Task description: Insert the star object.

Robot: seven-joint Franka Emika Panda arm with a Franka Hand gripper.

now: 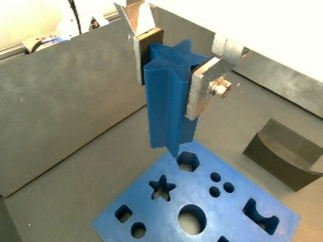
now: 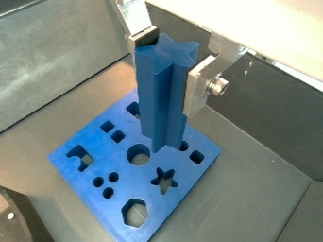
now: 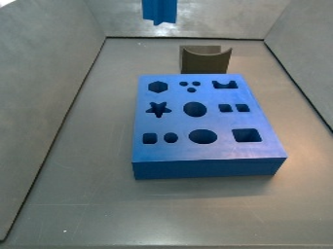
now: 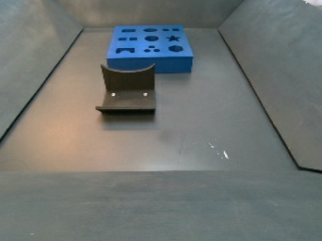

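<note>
My gripper point(image 1: 168, 80) is shut on the star object point(image 1: 168, 99), a tall blue peg with ridged, star-section sides, and holds it upright. Both wrist views show the silver fingers clamped on its upper sides point(image 2: 171, 71). The peg point(image 2: 161, 95) hangs well above the flat blue block point(image 1: 240, 227), whose star hole point(image 1: 161, 189) lies below and to one side of the peg's lower end. In a side view only the peg's lower end point(image 3: 158, 10) shows, high above the far side of the block point(image 3: 208, 160) with its star hole point(image 3: 158, 110). The gripper is out of both side views.
The dark fixture point(image 3: 203, 58) stands on the floor just beyond the block, also seen in a wrist view point(image 1: 285, 153) and in a side view point(image 4: 127, 89). The block point(image 4: 151, 58) has several other shaped holes. Grey walls point(image 3: 58, 117) enclose the floor.
</note>
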